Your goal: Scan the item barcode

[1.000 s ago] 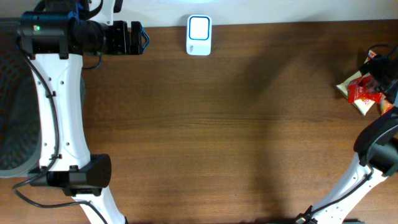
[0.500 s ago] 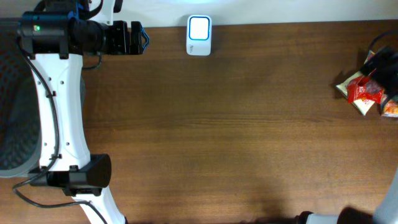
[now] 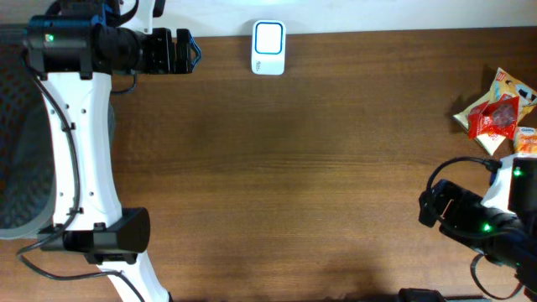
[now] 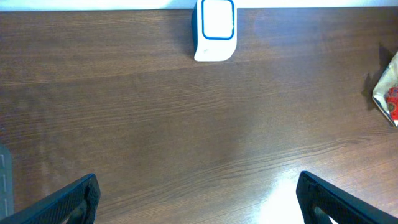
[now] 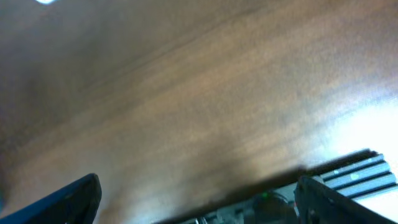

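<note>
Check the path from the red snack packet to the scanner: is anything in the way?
Nothing visible. Only bare table lies between the red snack packet at the right edge and the scanner at the far edge.

Count: one scanner [image 3: 268, 48] on one table [image 3: 319, 168]. Far right of scanner: three packs, one red pack [image 3: 495, 116], one orange pack [image 3: 528, 142] and one cream-and-yellow pack. My grippers: two, left gripper [image 3: 195, 52] and right gripper [image 5: 198, 186].

Open tabletop [image 3: 319, 168] between scanner [image 3: 268, 48] and packets [image 3: 495, 113]
</note>
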Robot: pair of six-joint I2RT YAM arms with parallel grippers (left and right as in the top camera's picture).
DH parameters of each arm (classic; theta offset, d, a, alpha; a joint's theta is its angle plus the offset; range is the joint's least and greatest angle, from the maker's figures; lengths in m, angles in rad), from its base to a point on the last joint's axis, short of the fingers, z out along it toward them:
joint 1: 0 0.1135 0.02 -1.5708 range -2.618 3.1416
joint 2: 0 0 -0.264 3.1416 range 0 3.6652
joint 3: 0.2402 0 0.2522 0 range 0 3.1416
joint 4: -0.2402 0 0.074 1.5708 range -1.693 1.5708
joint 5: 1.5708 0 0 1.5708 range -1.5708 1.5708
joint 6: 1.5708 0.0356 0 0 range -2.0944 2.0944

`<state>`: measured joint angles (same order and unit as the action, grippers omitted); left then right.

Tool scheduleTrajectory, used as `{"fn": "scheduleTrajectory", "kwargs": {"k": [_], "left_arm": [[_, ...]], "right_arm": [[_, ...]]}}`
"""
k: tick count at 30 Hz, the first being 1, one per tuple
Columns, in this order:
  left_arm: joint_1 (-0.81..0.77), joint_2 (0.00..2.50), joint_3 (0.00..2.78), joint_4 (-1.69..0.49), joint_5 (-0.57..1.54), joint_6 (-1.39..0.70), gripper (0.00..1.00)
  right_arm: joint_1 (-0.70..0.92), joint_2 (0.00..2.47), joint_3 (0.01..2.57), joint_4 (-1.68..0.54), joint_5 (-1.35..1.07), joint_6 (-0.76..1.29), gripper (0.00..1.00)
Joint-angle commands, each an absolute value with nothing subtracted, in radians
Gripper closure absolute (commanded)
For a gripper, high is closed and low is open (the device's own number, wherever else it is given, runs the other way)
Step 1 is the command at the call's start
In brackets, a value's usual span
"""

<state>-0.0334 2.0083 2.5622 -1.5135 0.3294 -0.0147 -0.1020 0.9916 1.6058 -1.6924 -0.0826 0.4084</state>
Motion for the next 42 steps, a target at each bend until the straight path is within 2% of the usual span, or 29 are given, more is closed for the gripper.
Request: {"fn": "scheduleTrajectory", "kwargs": {"k": [1,12,23,35,42], "left_arm": [[-0.030,1.998,2.568,-1.512,0.333,0.005,0.01],[-0.030,1.998,2.568,-1.512,0.333,0.005,0.01],[-0.030,1.998,2.568,-1.512,0.333,0.005,0.01],[-0.030,1.998,2.568,-1.511,0.333,0.005,0.01],[-0.030,1.998,2.568,-1.512,0.333,0.005,0.01]], "right_arm": [[-0.092,0.990,1.597,-1.699,-0.093,0.370,0.01],[-0.092,0.970,1.597,-1.699,-0.090,0.310,0.01],[-0.092,0.773,1.597,-1.686,-0.064,0.226,0.01],[-0.092,0.710,1.590,-1.698,-0.052,0.186,0.01],[-0.091,0.515,1.475,-1.666,-0.061,0.119,0.01]]}}
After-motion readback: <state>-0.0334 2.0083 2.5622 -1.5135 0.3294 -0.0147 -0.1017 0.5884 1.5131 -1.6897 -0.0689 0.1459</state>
